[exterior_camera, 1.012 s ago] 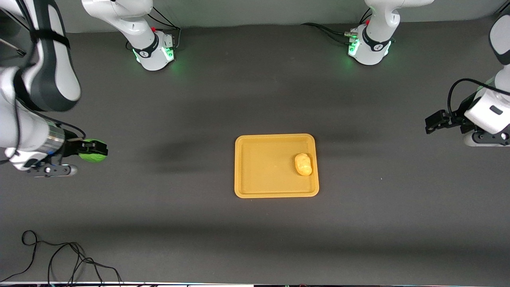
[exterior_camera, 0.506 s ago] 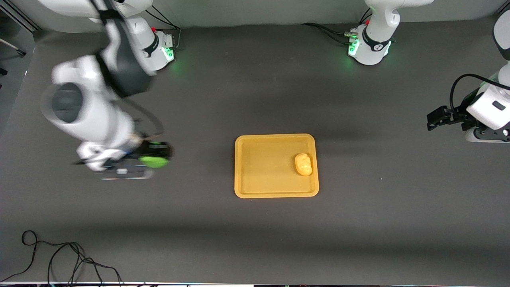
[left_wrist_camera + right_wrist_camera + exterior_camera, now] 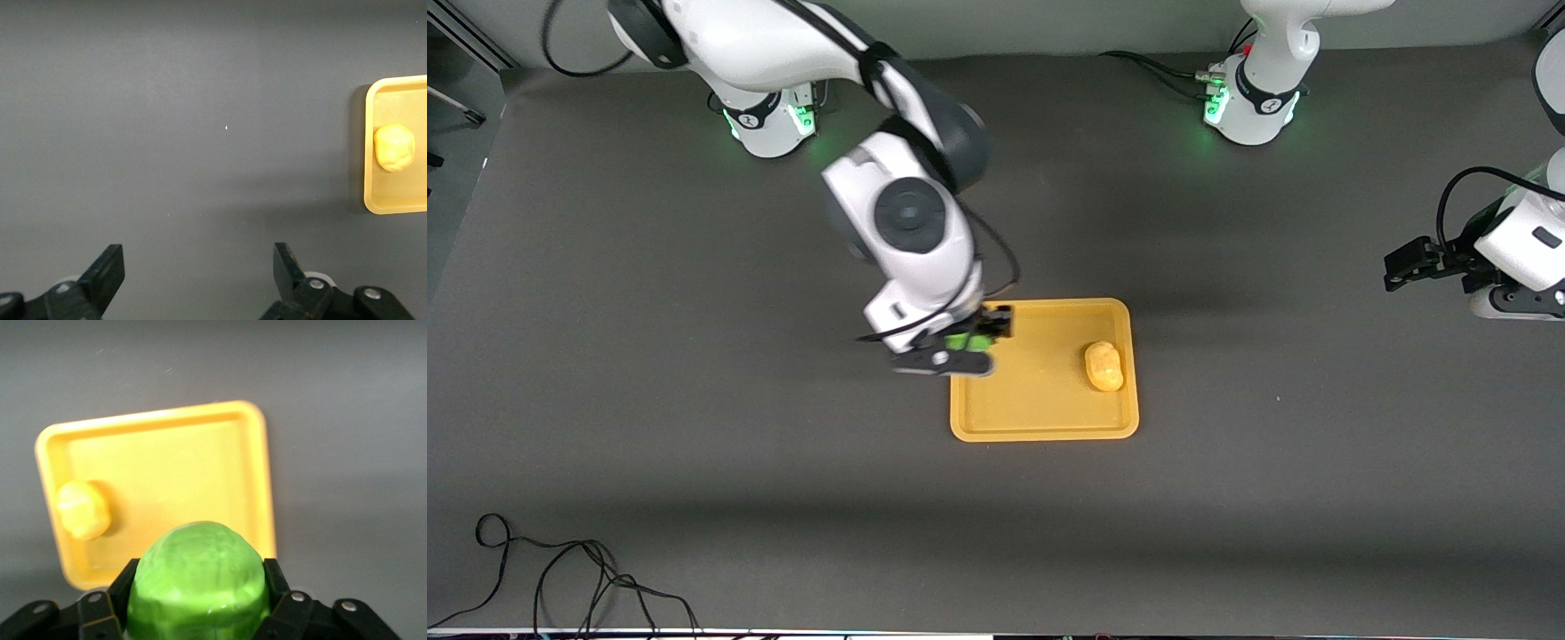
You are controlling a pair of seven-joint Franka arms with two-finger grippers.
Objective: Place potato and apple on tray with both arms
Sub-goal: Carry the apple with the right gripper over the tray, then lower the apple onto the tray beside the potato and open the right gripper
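Observation:
The orange-yellow tray lies mid-table. The yellow potato rests in it at the end toward the left arm. It also shows in the left wrist view and the right wrist view. My right gripper is shut on the green apple and holds it in the air over the tray's edge toward the right arm. The apple shows in the lower middle of the right wrist view with the tray below it. My left gripper is open and empty, over bare table at the left arm's end, where that arm waits.
A black cable lies coiled on the table near the front camera at the right arm's end. The two arm bases glow green along the table's edge farthest from the front camera. The table is dark grey.
My right arm has swung with the apple from the right arm's end of the table to over the tray's edge. The left gripper has barely shifted. The potato has not moved.

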